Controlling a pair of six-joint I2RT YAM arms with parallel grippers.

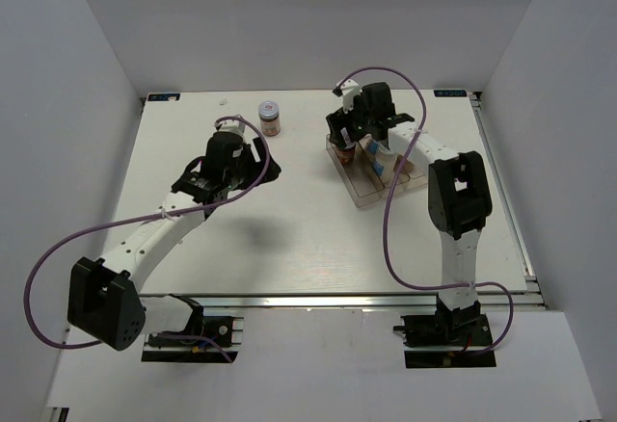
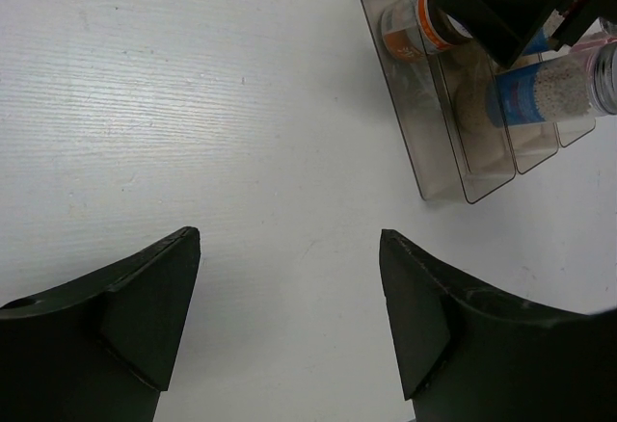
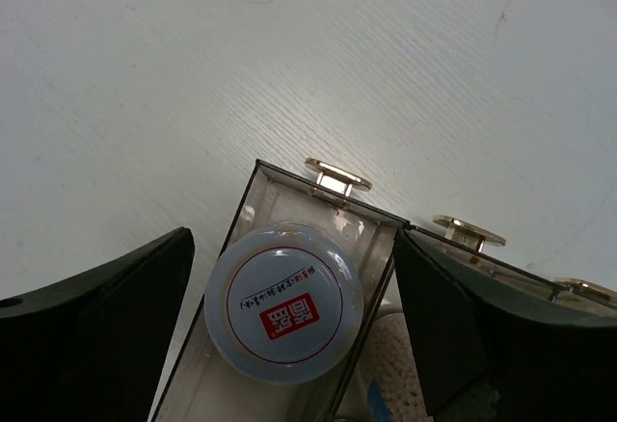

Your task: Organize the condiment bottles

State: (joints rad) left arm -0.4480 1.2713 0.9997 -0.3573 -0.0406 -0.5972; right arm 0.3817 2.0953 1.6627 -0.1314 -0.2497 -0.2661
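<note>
My right gripper (image 1: 345,125) is open over the far end of the clear tray (image 1: 371,194). In the right wrist view its jaws (image 3: 294,234) stand wide on either side of a brown jar with a pale lid and red label (image 3: 284,302), which stands in the tray's left compartment (image 3: 289,176). A white-blue bottle (image 1: 378,159) lies in the tray beside it. A second brown jar with a pale lid (image 1: 269,117) stands alone on the table at the back. My left gripper (image 1: 253,160) is open and empty above bare table (image 2: 289,239). The pink-capped and yellow-green-capped bottles do not show clearly.
The tray has gold handles on its far end (image 3: 337,173). The left wrist view shows the tray (image 2: 439,167) at upper right with the jar (image 2: 415,27) and the white-blue bottle (image 2: 549,90). A small white speck (image 1: 224,102) lies near the back edge. White walls surround the table.
</note>
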